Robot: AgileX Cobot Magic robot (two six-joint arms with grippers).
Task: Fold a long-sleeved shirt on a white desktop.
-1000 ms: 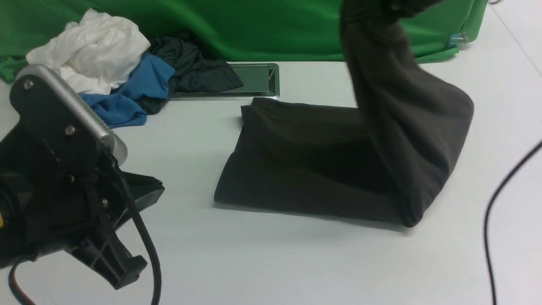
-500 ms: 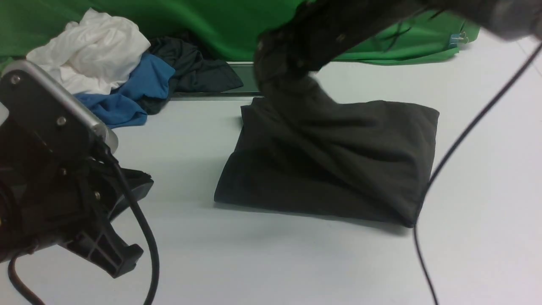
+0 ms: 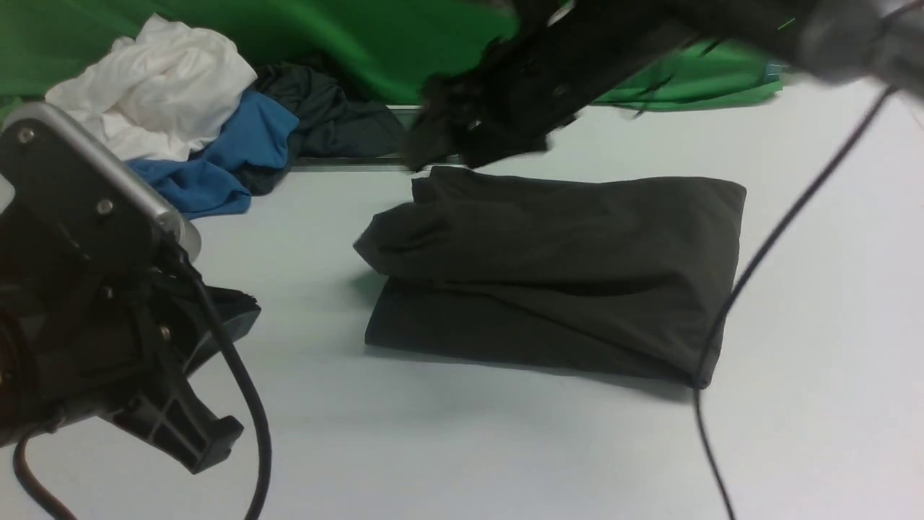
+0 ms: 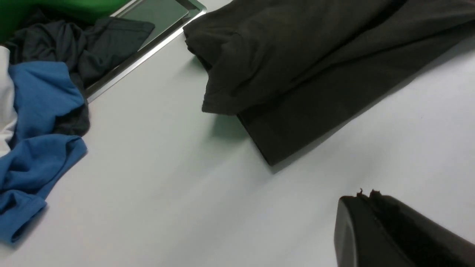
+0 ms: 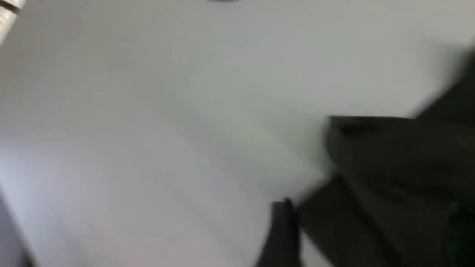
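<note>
Shirt [image 3: 563, 274] lies folded double mid-surface [image 3: 462, 448], top layer overhanging at 9 o'clock. Right pincer [image 3: 476, 133] blurred above its far edge at 12 o'clock; spread unclear, nothing visibly held. Left pincer [image 4: 365, 194] closed, empty. Risk: a passing finger snags the loose flap, undoing the fold.

We see the shirt [image 3: 563, 267], dark brown-black, folded into a flat rectangle at centre frame, its upper layer overhanging the lower at the left. It lies on the smooth white desktop [image 3: 462, 448].
</note>
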